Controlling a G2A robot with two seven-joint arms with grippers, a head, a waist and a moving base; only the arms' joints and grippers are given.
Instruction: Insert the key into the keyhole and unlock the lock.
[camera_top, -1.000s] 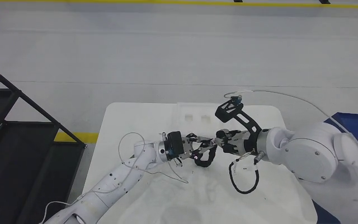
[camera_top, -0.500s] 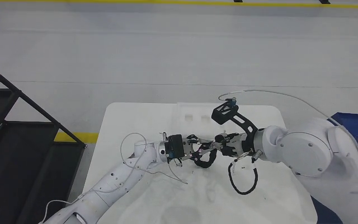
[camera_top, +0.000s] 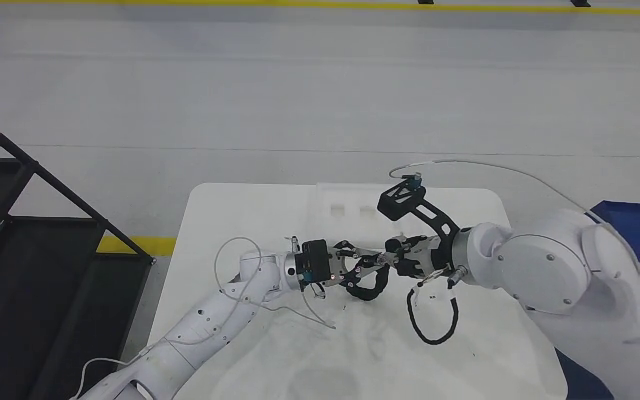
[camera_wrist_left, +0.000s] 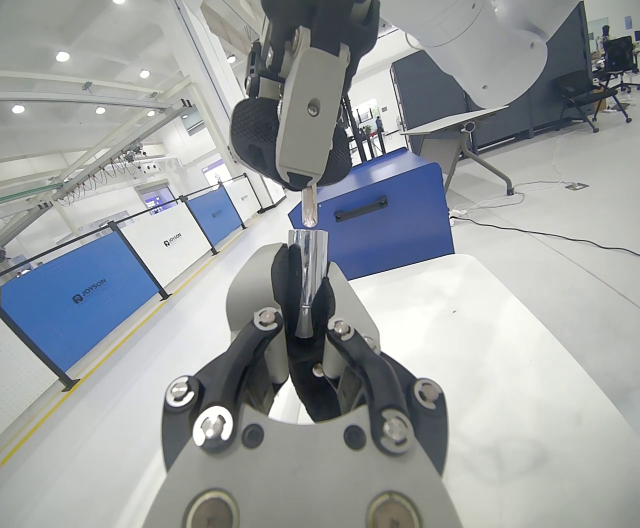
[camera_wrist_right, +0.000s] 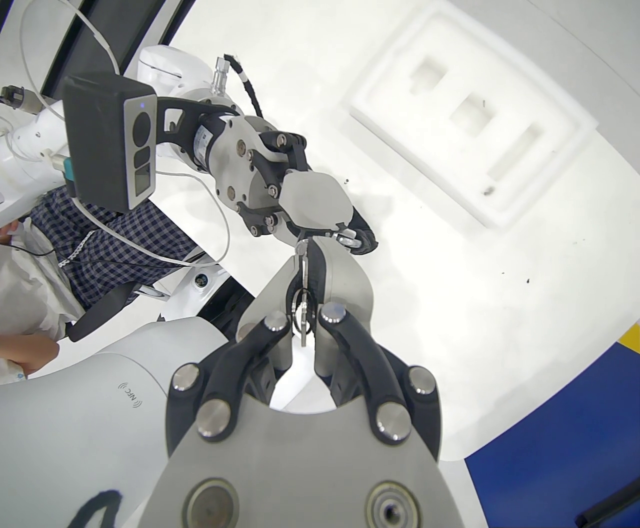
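White worktop (camera_top: 250, 215) fills the top view's lower centre, a foam tray (camera_top: 345, 205) at its upper edge; mid-frame, the left claw (camera_wrist_left: 301, 272) grips a silver lock (camera_wrist_left: 309, 265); facing it, the right claw (camera_wrist_right: 307, 271) pinches the key (camera_wrist_left: 309, 209), tip just at the lock's end.

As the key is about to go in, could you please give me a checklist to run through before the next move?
1. Lock held in left claw: ok.
2. Key held in right claw: ok.
3. Key tip in line with the lock's end: ok, by the left wrist view.
4. Key inside the lock: not ok, blade fully outside.
5. Blade's rotation right for entry: cannot tell, lock's end face hidden.
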